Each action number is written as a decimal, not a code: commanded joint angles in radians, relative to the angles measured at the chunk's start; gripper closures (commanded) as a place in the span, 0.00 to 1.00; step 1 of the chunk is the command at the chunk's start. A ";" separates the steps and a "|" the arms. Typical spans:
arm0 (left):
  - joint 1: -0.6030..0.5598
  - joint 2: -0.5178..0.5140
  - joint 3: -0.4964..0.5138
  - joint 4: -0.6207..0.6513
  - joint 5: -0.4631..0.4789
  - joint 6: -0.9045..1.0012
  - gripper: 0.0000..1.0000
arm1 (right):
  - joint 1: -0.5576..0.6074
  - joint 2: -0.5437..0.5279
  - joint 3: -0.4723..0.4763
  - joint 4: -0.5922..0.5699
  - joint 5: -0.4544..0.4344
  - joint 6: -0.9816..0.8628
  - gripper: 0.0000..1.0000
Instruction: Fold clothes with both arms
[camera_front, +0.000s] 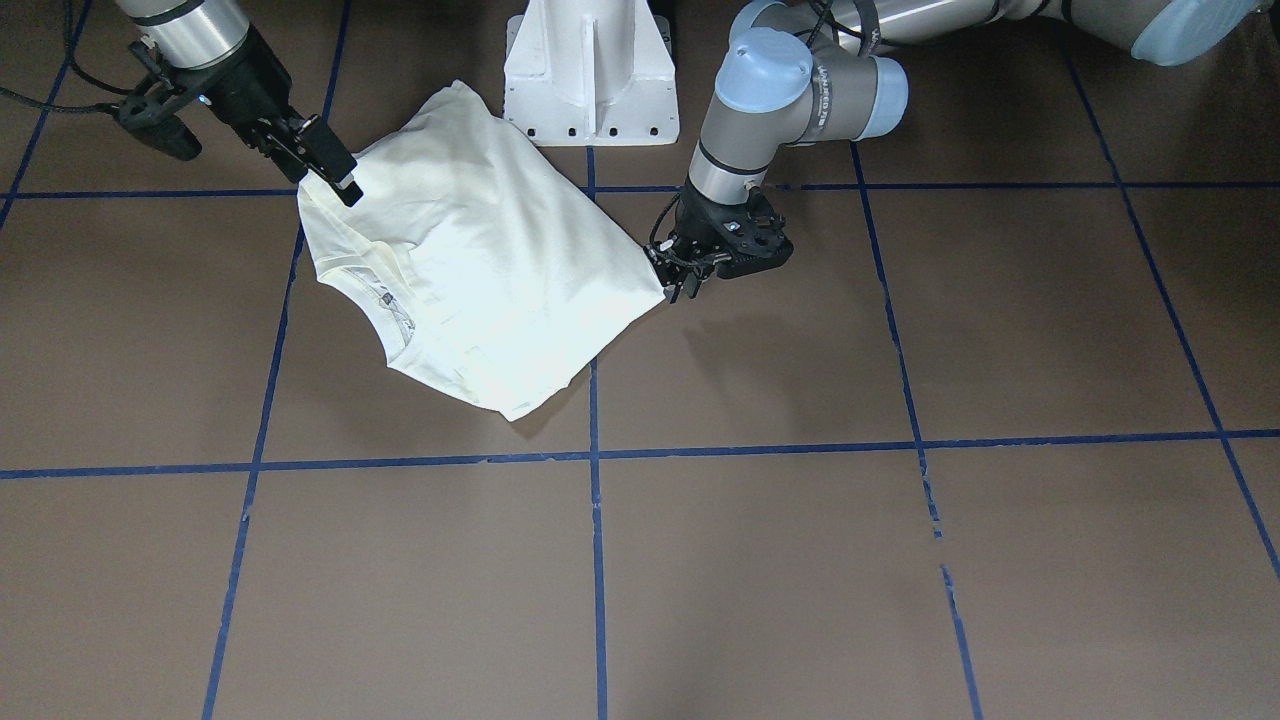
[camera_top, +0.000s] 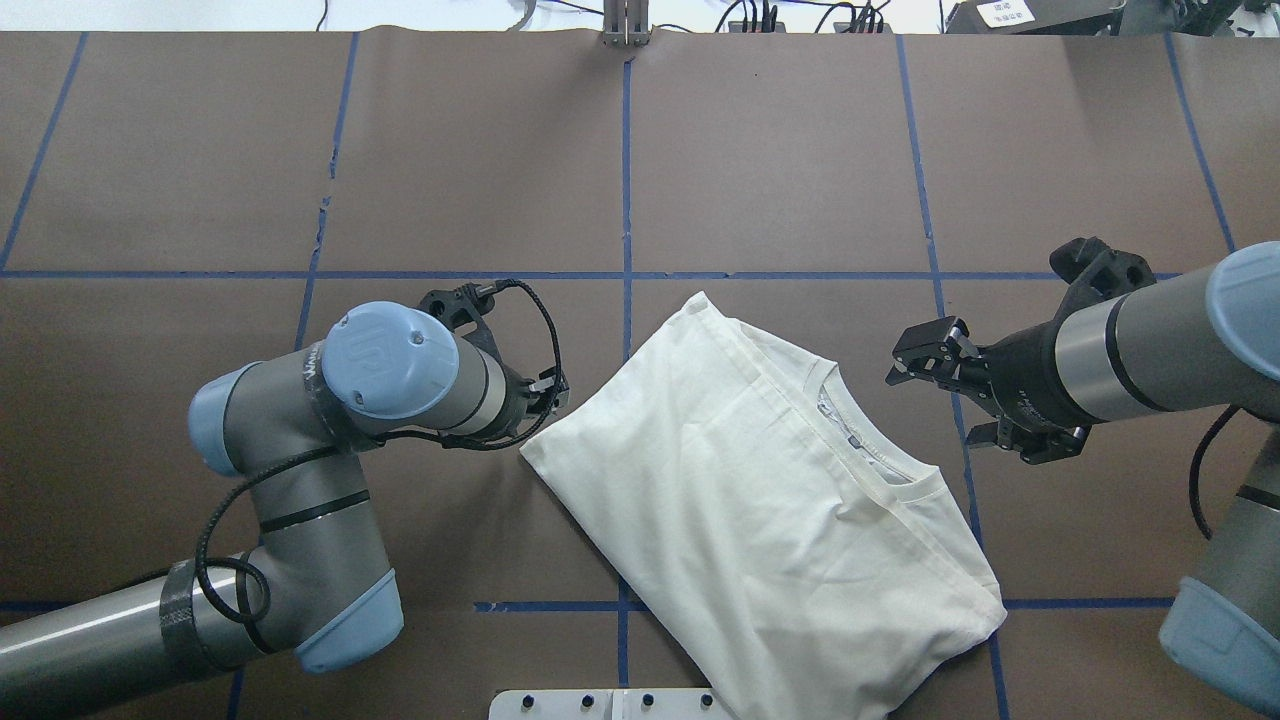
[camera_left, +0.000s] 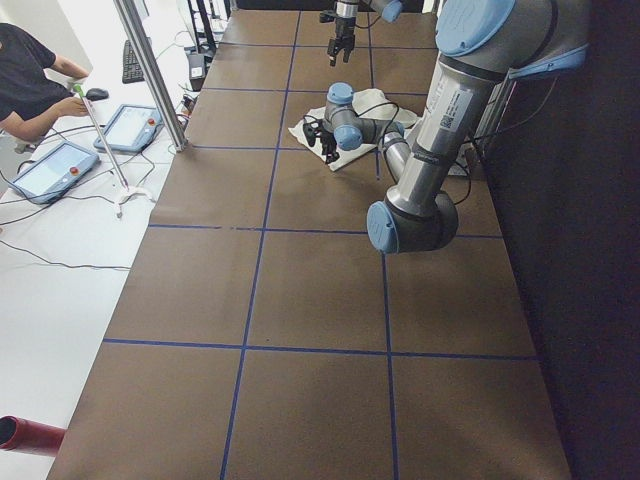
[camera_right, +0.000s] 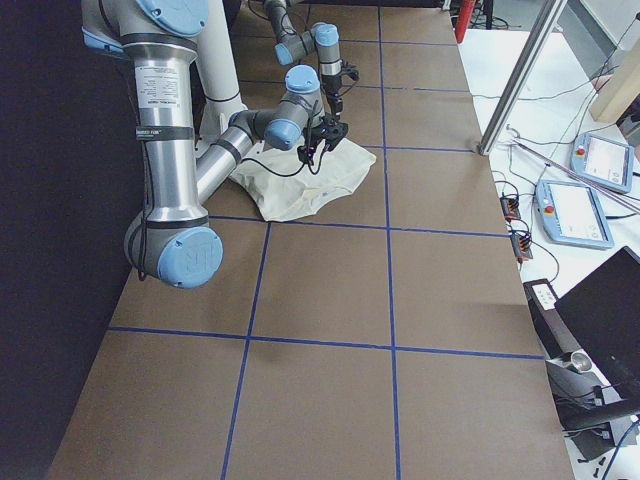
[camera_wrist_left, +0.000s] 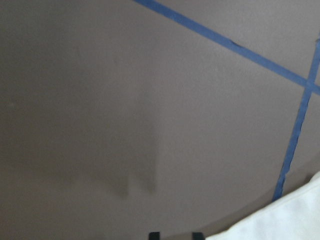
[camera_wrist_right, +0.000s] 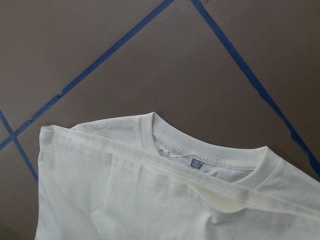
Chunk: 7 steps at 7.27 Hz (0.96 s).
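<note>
resting on brown, blue-taped table (camera_front: 760, 580): folded shirt (camera_front: 480, 270)

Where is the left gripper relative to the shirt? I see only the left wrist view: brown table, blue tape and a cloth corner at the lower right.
Observer: The left gripper is right at one corner of the folded shirt, on the robot's left side.
Operator: Which way does the collar point?
Observer: The collar lies on the side toward the right gripper, which is open and apart from the cloth.
</note>
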 joint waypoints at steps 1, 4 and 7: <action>0.022 -0.002 0.026 -0.002 0.001 -0.014 0.33 | 0.000 -0.001 0.001 -0.001 0.000 0.002 0.00; 0.024 -0.011 0.049 -0.005 -0.001 -0.014 0.36 | 0.000 -0.001 0.000 -0.001 0.000 0.003 0.00; 0.025 -0.018 0.063 -0.004 -0.001 -0.014 0.42 | -0.001 -0.001 -0.006 -0.001 0.000 0.003 0.00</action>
